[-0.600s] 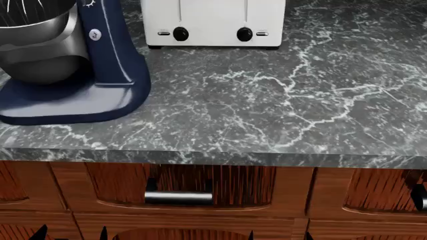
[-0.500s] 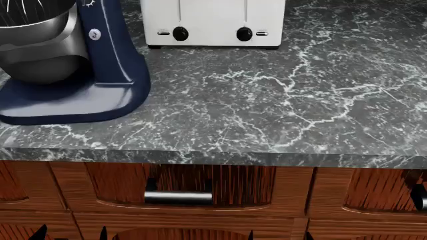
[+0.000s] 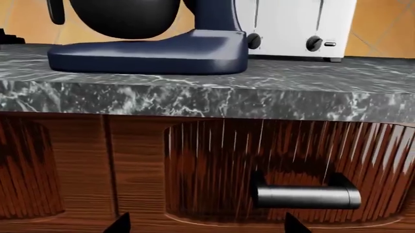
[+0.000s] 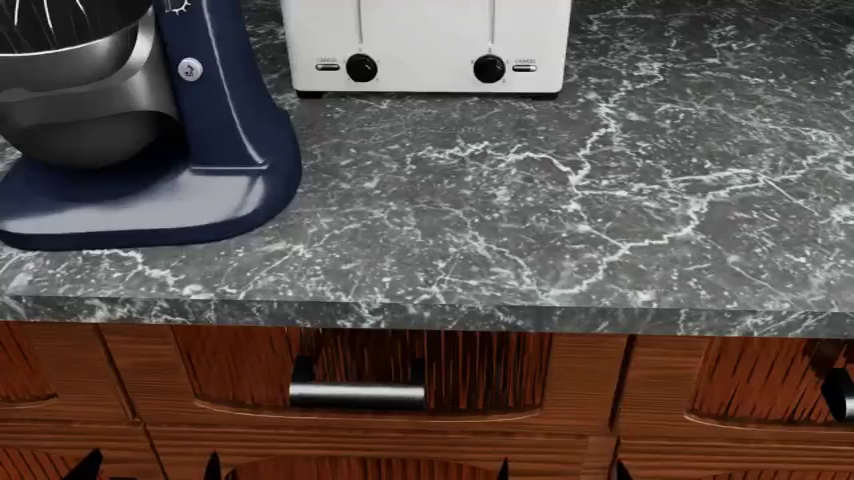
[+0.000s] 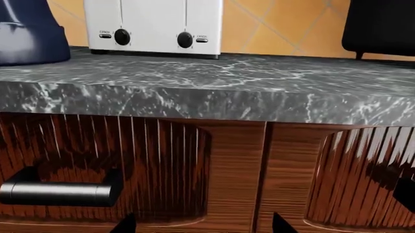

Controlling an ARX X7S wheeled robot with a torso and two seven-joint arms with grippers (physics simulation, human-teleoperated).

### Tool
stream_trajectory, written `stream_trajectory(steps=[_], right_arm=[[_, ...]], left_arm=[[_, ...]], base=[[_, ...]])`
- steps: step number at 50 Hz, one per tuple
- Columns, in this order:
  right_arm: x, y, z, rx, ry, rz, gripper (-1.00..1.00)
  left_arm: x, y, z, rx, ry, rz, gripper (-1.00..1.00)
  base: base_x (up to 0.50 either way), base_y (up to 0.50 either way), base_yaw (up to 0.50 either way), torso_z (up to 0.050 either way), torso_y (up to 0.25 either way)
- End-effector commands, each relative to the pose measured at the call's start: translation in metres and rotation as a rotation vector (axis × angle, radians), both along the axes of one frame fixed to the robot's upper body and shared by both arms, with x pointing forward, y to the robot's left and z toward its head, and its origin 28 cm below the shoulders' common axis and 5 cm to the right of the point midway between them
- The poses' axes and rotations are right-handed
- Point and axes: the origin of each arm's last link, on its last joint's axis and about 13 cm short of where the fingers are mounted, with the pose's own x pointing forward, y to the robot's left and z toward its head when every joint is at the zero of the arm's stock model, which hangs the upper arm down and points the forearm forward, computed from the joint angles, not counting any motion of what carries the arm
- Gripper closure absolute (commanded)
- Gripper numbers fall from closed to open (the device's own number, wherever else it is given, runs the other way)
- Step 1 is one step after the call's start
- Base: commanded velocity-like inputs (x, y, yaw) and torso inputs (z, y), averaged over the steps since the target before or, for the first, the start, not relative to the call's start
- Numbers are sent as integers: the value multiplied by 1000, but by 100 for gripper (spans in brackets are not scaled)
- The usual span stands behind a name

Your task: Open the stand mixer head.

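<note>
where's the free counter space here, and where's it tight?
Free: the wide counter stretch in front of and to the right of the toaster, out to the front edge. Tight: the left end, filled by the mixer base and bowl, with only a narrow gap between the mixer column and toaster.

Left gripper (image 4: pixel 147 466): its two dark fingertips at the bottom edge of the head view sit a touch higher and further right than before
Right gripper (image 4: pixel 561 470): its fingertips show slightly more above the bottom edge, having risen a little
Fingertip spacing: both pairs spread apart
</note>
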Motion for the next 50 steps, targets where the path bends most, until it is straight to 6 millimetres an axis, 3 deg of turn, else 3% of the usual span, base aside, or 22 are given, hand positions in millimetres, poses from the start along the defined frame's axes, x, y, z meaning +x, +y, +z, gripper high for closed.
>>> stream_trajectory(steps=[1, 18, 50], right_arm=[[-1, 1, 1, -8, 14, 4, -100], [0, 2, 1, -79, -16, 2, -100], [1, 0, 3, -87, -24, -14, -100]], left_arm=[[0, -1, 4, -30, -20, -8, -100], [0, 0, 5, -30, -27, -1, -100], [0, 0, 4, -25, -20, -6, -100]], base=[[0, 0, 0, 0, 0], [0, 17, 0, 0, 0], [0, 496, 0, 0, 0]])
